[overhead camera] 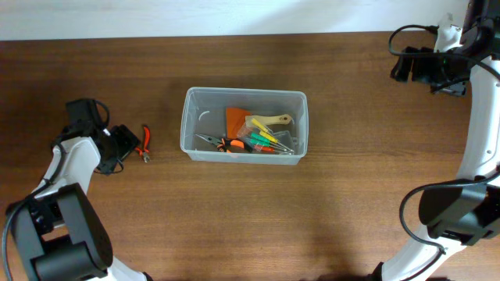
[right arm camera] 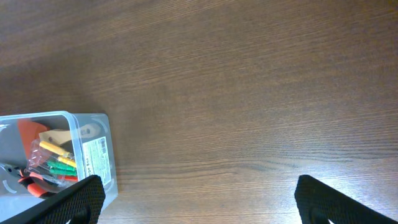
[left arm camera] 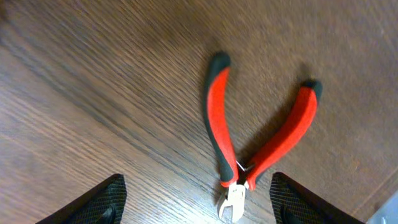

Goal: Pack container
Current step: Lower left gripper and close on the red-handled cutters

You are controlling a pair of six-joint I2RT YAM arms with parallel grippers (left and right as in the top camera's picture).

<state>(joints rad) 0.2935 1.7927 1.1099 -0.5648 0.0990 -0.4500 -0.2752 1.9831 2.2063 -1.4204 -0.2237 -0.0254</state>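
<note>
The clear plastic container (overhead camera: 190, 125) stands mid-table and holds an orange scraper, a wooden-handled tool, pliers and a packet of coloured screwdrivers. Its corner also shows in the right wrist view (right arm camera: 93, 134). Red-handled cutters (overhead camera: 144, 143) lie on the table left of it. In the left wrist view the cutters (left arm camera: 219, 124) lie with handles spread and their metal jaws towards my fingers. My left gripper (left arm camera: 196, 211) is open near the cutters' head, not closed on it. My right gripper (right arm camera: 196, 208) is open and empty, held high at the far right (overhead camera: 410, 66).
The brown wooden table (overhead camera: 351, 195) runs to a white wall at the back. My left arm's base (overhead camera: 55, 234) sits at the front left and my right arm's base (overhead camera: 453, 211) at the front right.
</note>
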